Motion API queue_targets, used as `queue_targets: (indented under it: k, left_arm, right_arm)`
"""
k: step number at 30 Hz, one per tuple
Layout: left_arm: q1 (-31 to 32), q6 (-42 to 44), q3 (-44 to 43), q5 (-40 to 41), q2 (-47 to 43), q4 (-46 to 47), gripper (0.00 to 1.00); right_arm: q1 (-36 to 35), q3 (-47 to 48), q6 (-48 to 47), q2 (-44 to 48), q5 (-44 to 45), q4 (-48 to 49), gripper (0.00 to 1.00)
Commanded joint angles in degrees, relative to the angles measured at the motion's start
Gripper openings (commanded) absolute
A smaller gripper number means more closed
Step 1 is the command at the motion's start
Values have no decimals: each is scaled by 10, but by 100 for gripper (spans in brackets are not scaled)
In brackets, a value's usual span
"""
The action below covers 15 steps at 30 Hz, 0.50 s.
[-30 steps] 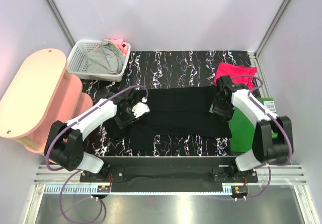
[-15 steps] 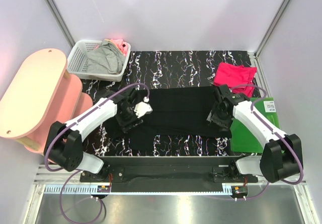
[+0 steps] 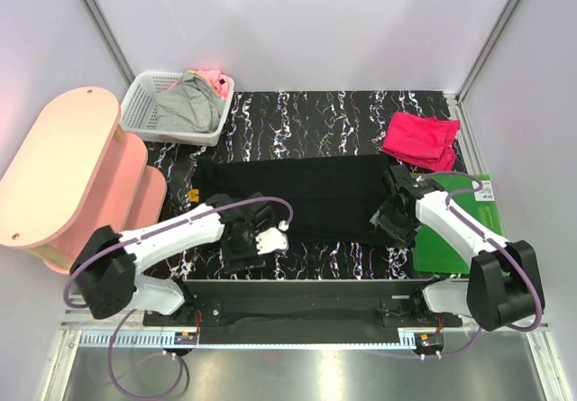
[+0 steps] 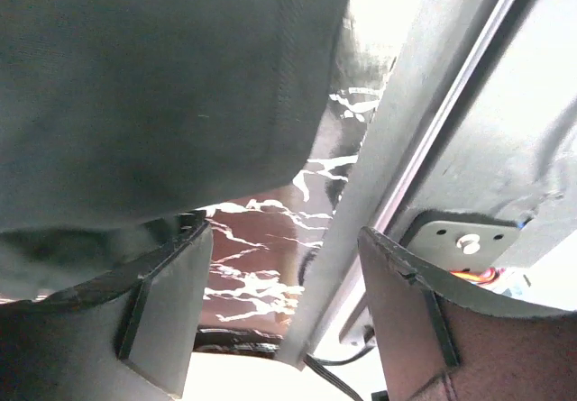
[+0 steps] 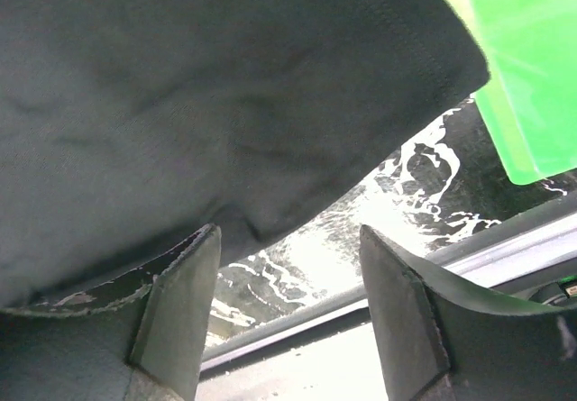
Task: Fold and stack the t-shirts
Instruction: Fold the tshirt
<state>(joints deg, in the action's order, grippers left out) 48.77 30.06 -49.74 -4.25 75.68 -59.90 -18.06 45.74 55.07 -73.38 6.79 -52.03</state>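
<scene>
Gathering the near hem looks like the step in hand. The black soft cloth t-shirt (image 3: 315, 194) lies spread flat across the middle of the black, white-veined marbled tabletop (image 3: 315, 117), and both claws sit low at its near edge. The left gripper (image 4: 284, 230) is spread wide, with the hem lying beyond its fingers and bare table showing between the two. The right gripper (image 5: 288, 230) is also spread, at the shirt's near right corner, with cloth just past its tips.

To do this well, each claw should get the hem fully between its fingers before closing. Both should then lift and carry level, so the fold runs straight. The right claw should avoid snagging the flat green plastic board (image 3: 455, 234) beside that corner.

A crimson-pink cloth t-shirt (image 3: 421, 140) rests folded at the far right of the table. A white plastic lattice basket (image 3: 137, 108) holding grey and pink cloth stands at the far left, next to a pink oval-topped stand (image 3: 63, 158). Pale panel walls (image 3: 297, 22) close the cell in.
</scene>
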Motion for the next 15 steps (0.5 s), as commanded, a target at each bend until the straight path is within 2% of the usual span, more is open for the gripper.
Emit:
queue_targets:
  k: [1, 6, 10, 11, 13, 14, 15]
  left_arm:
    - [7, -4, 17, 37, 38, 44, 70]
    - [7, -4, 23, 40, 70, 73, 70]
    - [7, -4, 32, 56, 98, 108, 70]
    - [7, -4, 35, 58, 104, 118, 64]
    - [6, -7, 39, 65, 122, 140, 44]
    - [6, -8, 38, 68, 129, 145, 28]
    - [5, -10, 35, 70, 136, 150, 23]
  right_arm:
    - [-3, 21, 46, -2, 65, -16, 74]
    - [-3, 27, 65, -4, 96, -27, 80]
    - [-2, 36, 72, -43, 98, -23, 81]
    - [-2, 37, 72, -52, 97, -22, 81]
    - [-3, 39, 79, -79, 98, -20, 81]
    - [-3, 40, 79, -87, 97, -19, 81]
    - [-2, 40, 81, -94, 95, -19, 81]
